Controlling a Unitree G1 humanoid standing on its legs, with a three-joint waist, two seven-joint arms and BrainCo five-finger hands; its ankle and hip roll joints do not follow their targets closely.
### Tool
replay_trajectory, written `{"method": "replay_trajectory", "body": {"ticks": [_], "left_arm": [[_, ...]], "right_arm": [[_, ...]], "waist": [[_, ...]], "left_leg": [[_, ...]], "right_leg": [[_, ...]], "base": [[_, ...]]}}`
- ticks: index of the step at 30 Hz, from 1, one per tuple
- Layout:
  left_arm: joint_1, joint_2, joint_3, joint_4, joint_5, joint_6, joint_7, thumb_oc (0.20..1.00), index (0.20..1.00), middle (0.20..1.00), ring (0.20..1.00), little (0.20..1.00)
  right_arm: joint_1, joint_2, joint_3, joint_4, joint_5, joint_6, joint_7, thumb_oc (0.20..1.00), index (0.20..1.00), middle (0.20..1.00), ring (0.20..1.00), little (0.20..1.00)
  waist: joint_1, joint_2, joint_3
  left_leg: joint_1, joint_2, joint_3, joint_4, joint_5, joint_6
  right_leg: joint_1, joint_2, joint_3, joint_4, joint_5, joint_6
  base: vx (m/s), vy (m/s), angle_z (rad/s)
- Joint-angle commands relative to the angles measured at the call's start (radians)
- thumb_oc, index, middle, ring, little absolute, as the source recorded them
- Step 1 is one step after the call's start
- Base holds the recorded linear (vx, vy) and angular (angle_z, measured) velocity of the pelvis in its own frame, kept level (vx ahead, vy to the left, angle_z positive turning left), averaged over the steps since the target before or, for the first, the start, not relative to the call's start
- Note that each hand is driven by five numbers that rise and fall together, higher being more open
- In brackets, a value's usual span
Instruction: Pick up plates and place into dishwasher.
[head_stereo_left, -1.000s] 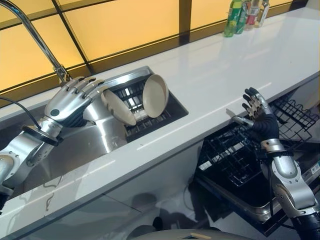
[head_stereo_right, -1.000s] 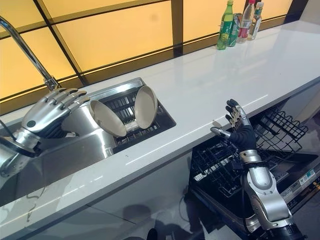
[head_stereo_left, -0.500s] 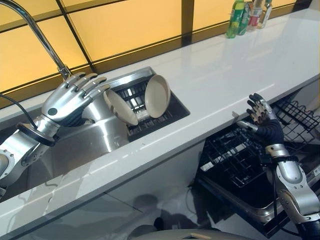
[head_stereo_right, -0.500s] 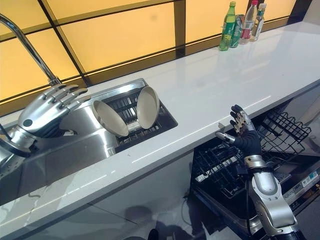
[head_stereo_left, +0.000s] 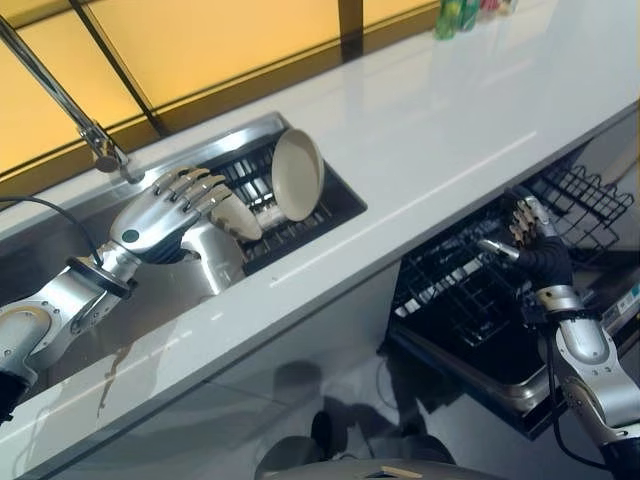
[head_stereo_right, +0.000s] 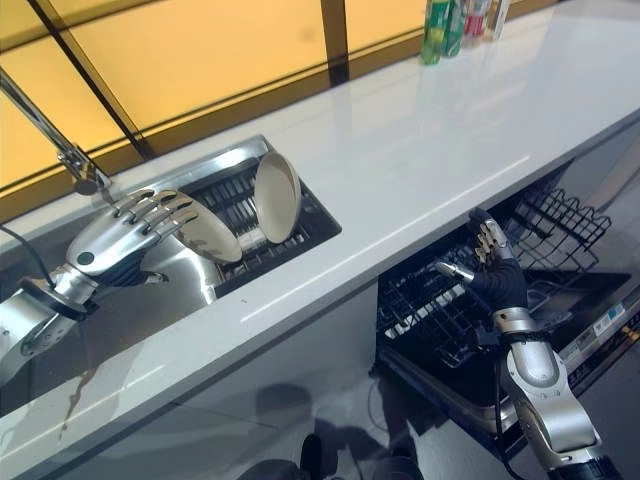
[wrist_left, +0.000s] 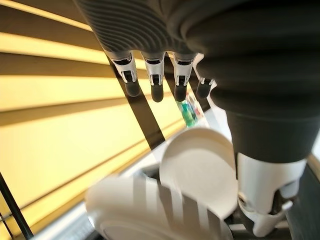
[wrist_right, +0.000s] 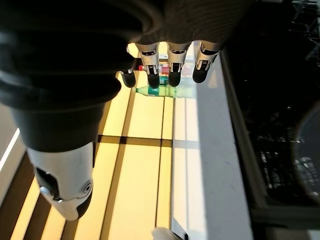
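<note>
Two cream plates stand on edge in the dark slotted rack (head_stereo_left: 300, 215) set into the sink (head_stereo_left: 190, 280), the slots keeping them tilted and apart so each rim can be reached. The left hand (head_stereo_left: 160, 215) hovers over the near plate (head_stereo_left: 235, 215) with its fingers spread and only lightly bent, holding nothing; whether the fingertips touch the rim cannot be told. The far plate (head_stereo_left: 298, 173) leans just beyond it, further from the hand.

The right hand (head_stereo_right: 495, 270) is held upright and relaxed, empty, below the white bench (head_stereo_left: 450, 130) edge and above the open dishwasher's wire basket (head_stereo_left: 470, 310), probably waiting to receive or guide a plate.

The near plate's upper part is covered by the left hand's fingers. The tap (head_stereo_left: 60, 100) and the bottles (head_stereo_right: 450, 20) at the bench's far end are cut off by the frame.
</note>
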Motion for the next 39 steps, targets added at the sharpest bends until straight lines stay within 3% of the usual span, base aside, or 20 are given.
{"method": "replay_trajectory", "body": {"ticks": [1, 7, 15, 16, 18, 19, 20, 27, 39], "left_arm": [[-0.102, -0.013, 0.032, 0.043, 0.005, 0.075, 0.055, 1.0, 1.0, 1.0, 1.0, 1.0], [-0.171, 0.019, -0.024, 0.096, 0.007, 0.134, 0.025, 1.0, 1.0, 1.0, 1.0, 1.0], [-0.201, 0.005, -0.067, 0.141, 0.031, 0.164, 0.018, 1.0, 1.0, 1.0, 1.0, 1.0], [-0.205, 0.003, -0.07, 0.145, 0.03, 0.163, 0.009, 0.956, 0.956, 0.956, 0.956, 0.956], [-0.205, 0.001, -0.075, 0.159, 0.027, 0.166, -0.013, 0.595, 0.595, 0.595, 0.595, 0.595], [-0.203, -0.002, -0.077, 0.171, 0.03, 0.165, -0.021, 0.454, 0.454, 0.454, 0.454, 0.454], [-0.202, -0.003, -0.078, 0.18, 0.032, 0.161, -0.029, 0.2, 0.2, 0.2, 0.2, 0.2], [-0.184, -0.007, -0.083, 0.216, 0.025, 0.138, -0.044, 0.2, 0.2, 0.2, 0.2, 0.2], [-0.117, -0.027, -0.017, 0.207, 0.075, 0.125, 0.063, 0.2, 0.2, 0.2, 0.2, 0.2]], "right_arm": [[-0.075, -0.026, 0.002, -0.024, -0.014, -0.087, -0.033, 1.0, 1.0, 1.0, 1.0, 1.0], [-0.096, -0.028, 0.009, -0.025, -0.024, -0.098, -0.045, 1.0, 1.0, 1.0, 1.0, 1.0], [-0.085, -0.023, 0.012, -0.024, -0.034, -0.081, -0.028, 1.0, 1.0, 1.0, 1.0, 1.0], [-0.084, -0.023, 0.012, -0.025, -0.036, -0.079, -0.027, 1.0, 1.0, 1.0, 1.0, 1.0], [-0.082, -0.021, 0.011, -0.028, -0.041, -0.073, -0.024, 1.0, 1.0, 1.0, 1.0, 1.0], [-0.082, -0.019, 0.012, -0.028, -0.042, -0.07, -0.025, 1.0, 1.0, 1.0, 1.0, 1.0], [-0.081, -0.016, 0.01, -0.027, -0.044, -0.067, -0.023, 1.0, 1.0, 1.0, 1.0, 1.0], [-0.065, -0.013, -0.003, -0.029, -0.042, -0.054, 0.003, 1.0, 1.0, 1.0, 1.0, 1.0], [-0.003, -0.005, -0.036, -0.044, -0.037, -0.03, 0.04, 1.0, 1.0, 1.0, 1.0, 1.0]], "waist": [[0.011, -0.052, 0.015], [0.011, -0.058, 0.047], [0.008, -0.054, 0.032], [0.008, -0.054, 0.031], [0.008, -0.054, 0.031], [0.008, -0.054, 0.03], [0.008, -0.054, 0.028], [0.0, -0.045, 0.015], [-0.007, -0.036, -0.015]], "left_leg": [[-0.069, -0.052, 0.028, 0.154, -0.123, 0.059], [-0.099, -0.059, 0.039, 0.171, -0.123, 0.065], [-0.068, -0.067, 0.039, 0.159, -0.124, 0.067], [-0.065, -0.067, 0.038, 0.157, -0.124, 0.067], [-0.057, -0.067, 0.038, 0.155, -0.124, 0.067], [-0.053, -0.068, 0.037, 0.152, -0.124, 0.067], [-0.048, -0.068, 0.037, 0.148, -0.124, 0.068], [-0.011, -0.071, 0.034, 0.13, -0.123, 0.068], [0.046, -0.076, 0.02, 0.103, -0.12, 0.066]], "right_leg": [[-0.074, -0.035, 0.011, -0.026, 0.121, 0.064], [-0.086, -0.042, 0.018, -0.033, 0.13, 0.069], [-0.049, -0.05, 0.013, -0.045, 0.124, 0.068], [-0.047, -0.05, 0.012, -0.045, 0.124, 0.069], [-0.042, -0.051, 0.013, -0.045, 0.124, 0.07], [-0.039, -0.051, 0.013, -0.046, 0.123, 0.071], [-0.035, -0.051, 0.013, -0.047, 0.123, 0.072], [-0.01, -0.049, 0.013, -0.049, 0.116, 0.07], [0.024, -0.05, 0.006, -0.047, 0.111, 0.067]], "base": [[-0.11, 0.025, -0.14], [-0.04, 0.032, -0.08], [0.05, 0.043, 0.01], [0.04, 0.028, 0.03], [0.0, 0.0, 0.0], [0.0, 0.0, 0.0], [0.04, 0.014, -0.02], [0.04, 0.021, -0.01], [0.05, 0.004, 0.01]]}}
